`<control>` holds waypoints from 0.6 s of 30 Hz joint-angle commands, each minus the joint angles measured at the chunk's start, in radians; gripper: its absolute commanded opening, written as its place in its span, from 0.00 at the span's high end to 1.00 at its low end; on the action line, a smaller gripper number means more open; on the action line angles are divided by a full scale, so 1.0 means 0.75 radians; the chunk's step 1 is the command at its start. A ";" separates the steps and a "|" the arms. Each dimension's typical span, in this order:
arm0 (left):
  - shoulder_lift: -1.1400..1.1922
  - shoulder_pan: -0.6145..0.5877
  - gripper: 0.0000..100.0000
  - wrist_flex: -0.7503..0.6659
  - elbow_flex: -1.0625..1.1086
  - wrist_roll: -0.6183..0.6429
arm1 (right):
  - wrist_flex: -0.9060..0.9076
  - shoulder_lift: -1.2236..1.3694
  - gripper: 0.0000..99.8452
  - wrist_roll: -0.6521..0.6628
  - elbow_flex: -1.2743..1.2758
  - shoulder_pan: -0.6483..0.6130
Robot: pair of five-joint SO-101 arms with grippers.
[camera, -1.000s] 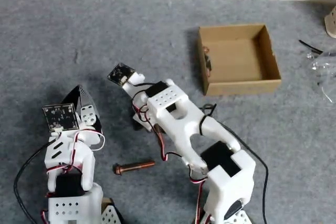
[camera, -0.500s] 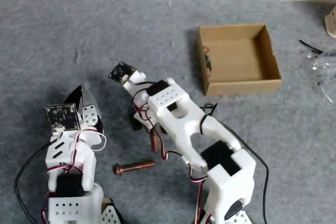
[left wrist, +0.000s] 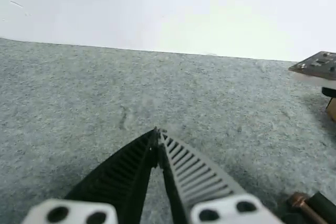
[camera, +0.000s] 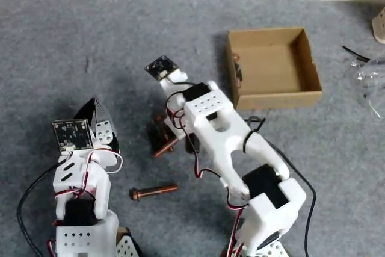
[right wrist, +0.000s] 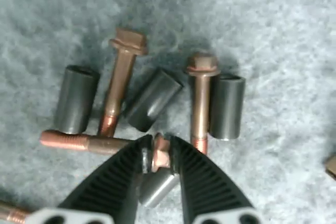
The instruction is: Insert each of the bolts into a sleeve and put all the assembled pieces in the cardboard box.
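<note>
Your right hand [right wrist: 159,149] pinching a bolt [right wrist: 86,142] by its head, grey sleeves [right wrist: 227,107] beside it, your left hand [left wrist: 158,139] pressed together, cardboard box [camera: 278,100] at two o'clock on the desk [camera: 90,40].

In the right claw [right wrist: 158,149] sits a bolt [right wrist: 100,144]; just beyond lie two more bolts [right wrist: 119,82] and three sleeves [right wrist: 152,99], a fourth sleeve [right wrist: 156,188] beneath.

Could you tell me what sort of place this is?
Probably a robotics test bench: two white robot arms on a grey felt-covered table, with copper bolts, dark sleeves and a cardboard box.
</note>
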 commanded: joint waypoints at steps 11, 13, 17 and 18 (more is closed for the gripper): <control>-0.021 0.013 0.98 -0.033 0.026 0.006 | 0.032 -0.058 0.98 -0.029 -0.013 -0.009; -0.021 0.013 0.98 -0.033 0.026 0.006 | -0.001 -0.054 0.95 -0.125 -0.013 -0.009; -0.021 0.015 0.98 -0.033 0.026 0.006 | -0.048 0.021 0.83 -0.174 -0.024 -0.017; -0.021 0.015 0.98 -0.033 0.026 0.006 | -0.048 0.052 0.83 -0.196 -0.024 -0.019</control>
